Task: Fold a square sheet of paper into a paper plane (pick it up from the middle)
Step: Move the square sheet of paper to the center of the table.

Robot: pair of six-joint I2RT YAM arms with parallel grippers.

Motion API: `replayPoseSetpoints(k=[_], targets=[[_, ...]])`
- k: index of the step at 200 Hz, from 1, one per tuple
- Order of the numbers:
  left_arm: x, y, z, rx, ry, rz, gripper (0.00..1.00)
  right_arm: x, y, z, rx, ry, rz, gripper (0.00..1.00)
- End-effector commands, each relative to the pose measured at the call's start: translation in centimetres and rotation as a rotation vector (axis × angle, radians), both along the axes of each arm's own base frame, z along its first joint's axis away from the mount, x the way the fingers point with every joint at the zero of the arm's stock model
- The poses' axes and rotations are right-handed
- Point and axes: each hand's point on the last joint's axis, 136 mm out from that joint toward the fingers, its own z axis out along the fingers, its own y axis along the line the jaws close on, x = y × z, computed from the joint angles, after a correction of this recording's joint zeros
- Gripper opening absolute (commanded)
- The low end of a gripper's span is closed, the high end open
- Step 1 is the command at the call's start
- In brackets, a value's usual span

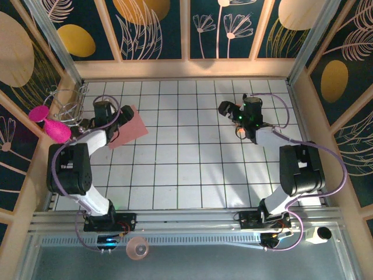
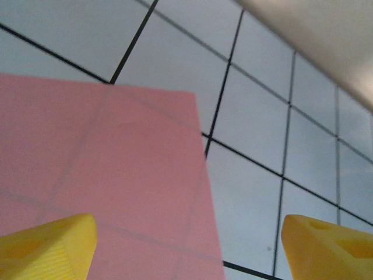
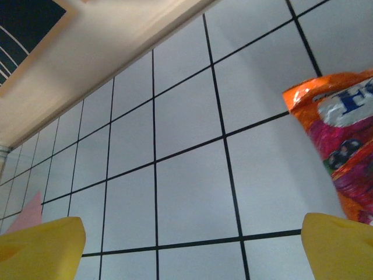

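1. The square sheet of paper [image 1: 132, 129] lay flat at the table's [image 1: 192, 163] left side, near the wall.
2. Its left part was hidden under the left gripper [image 1: 112, 114], whose jaws stood spread above it, pinching nothing; they did not touch it.
3. Bare tiles lay between both arms.
4. The right gripper [image 1: 228, 109] was spread too and held nothing; a snack packet [image 3: 344, 146] was cut off by the right wrist view's edge.

We see the counter [image 1: 192, 157] brightly and evenly lit from above, with soft shadows and mild glare. In both wrist views, the near yellow jaws are blurred, out of focus.
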Motion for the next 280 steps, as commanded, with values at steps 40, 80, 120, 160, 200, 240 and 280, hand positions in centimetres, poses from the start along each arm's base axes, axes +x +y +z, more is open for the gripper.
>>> replayPoseSetpoints(k=[40,80,120,160,200,240,280], targets=[[-0.5,0.9,-5.7,0.049,0.259,0.052,0.76,0.4,1.2,-0.5,0.023,0.033,0.019,0.94],[-0.9,0.0,-7.1,0.042,0.307,0.017,0.72,0.6,1.4,-1.0,0.026,0.050,0.018,0.94],[-2.3,-3.4,-8.2,-0.005,0.328,-0.050,0.63,0.7,1.3,-1.7,0.033,0.079,0.005,0.94],[-5.1,-9.0,-8.7,-0.075,0.337,-0.148,0.57,0.6,1.5,-2.0,0.054,0.107,0.003,0.92],[-8.1,-16.0,-9.4,-0.092,0.380,-0.293,0.55,0.1,1.6,-2.4,0.071,0.135,-0.001,0.90],[-11.2,-22.7,-10.1,-0.085,0.414,-0.425,0.52,-1.3,1.2,-2.4,0.072,0.155,-0.011,0.87],[-11.8,-26.3,-7.7,-0.097,0.369,-0.498,0.53,-3.2,0.9,-2.3,0.081,0.172,-0.006,0.82]])
